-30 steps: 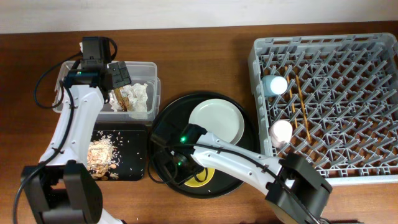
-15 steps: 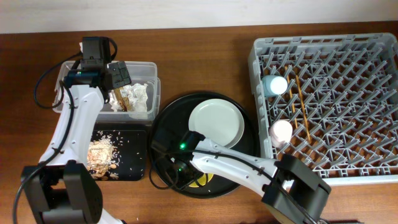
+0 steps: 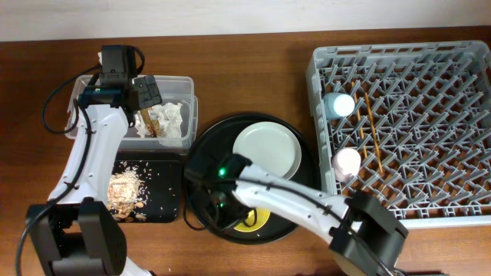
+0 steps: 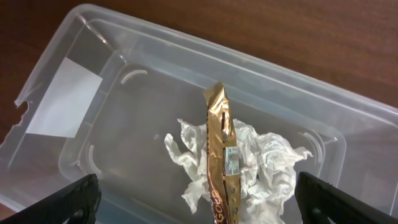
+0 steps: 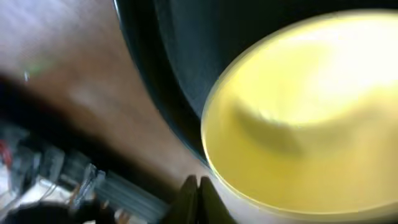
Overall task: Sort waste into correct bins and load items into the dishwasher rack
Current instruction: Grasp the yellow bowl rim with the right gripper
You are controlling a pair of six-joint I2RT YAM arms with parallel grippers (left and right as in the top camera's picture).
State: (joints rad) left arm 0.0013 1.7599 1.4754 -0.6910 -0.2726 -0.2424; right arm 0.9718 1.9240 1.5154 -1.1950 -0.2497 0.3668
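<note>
My left gripper [image 3: 144, 93] hangs open over the clear tub [image 3: 180, 84]. In the left wrist view its fingers [image 4: 68, 200] stand wide apart above the brown-and-gold wrapper [image 4: 221, 155], which lies free on crumpled white napkins [image 4: 267, 168] in the tub [image 4: 112, 81]. My right gripper [image 5: 198, 196] is shut and empty, low beside the rim of the yellow bowl [image 5: 305, 118]; that view is blurred. In the overhead view it [image 3: 217, 217] is on the round black tray's left side, next to the bowl [image 3: 252, 222]. The pale plate [image 3: 267, 149] lies on that tray.
The grey rack [image 3: 414, 69] at right holds a blue cup [image 3: 338, 105], a pink cup [image 3: 347, 161] and chopsticks [image 3: 372, 130]. The black rectangular tray [image 3: 165, 199] holds food scraps [image 3: 123, 190]. The round black tray [image 3: 203, 153] sits between the bins and the rack.
My right wrist has shifted slightly over the round tray's left side, beside the yellow bowl. The left arm and the wrapper have not moved.
</note>
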